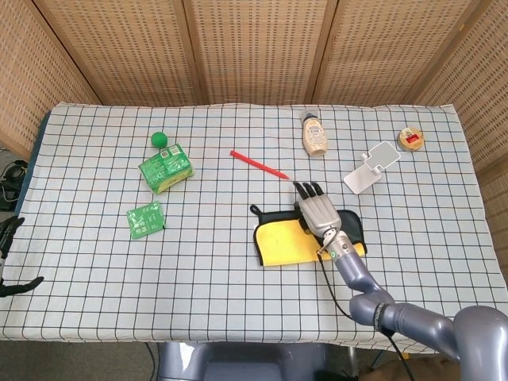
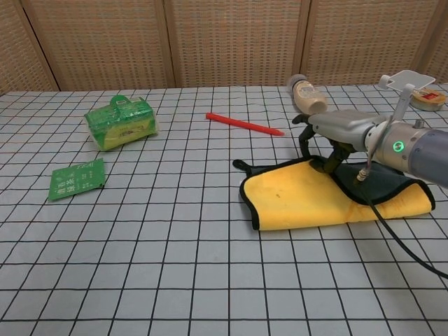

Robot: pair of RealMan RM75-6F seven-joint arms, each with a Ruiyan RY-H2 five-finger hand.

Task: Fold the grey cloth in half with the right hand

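Chest view shows the grey cloth point(image 2: 329, 199) lying mid-table, yellow underside turned over nearly edge to edge. The right hand point(image 2: 323, 140) pinches its far edge; it should lay that edge flush along the far hem before letting go.

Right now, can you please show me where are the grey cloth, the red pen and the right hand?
grey cloth point(image 2: 315, 199): chest view, on its yellow folded-over side.
red pen point(image 1: 259, 165): head view, on the middle of its shaft.
right hand point(image 1: 317, 213): head view, on the back of the hand.
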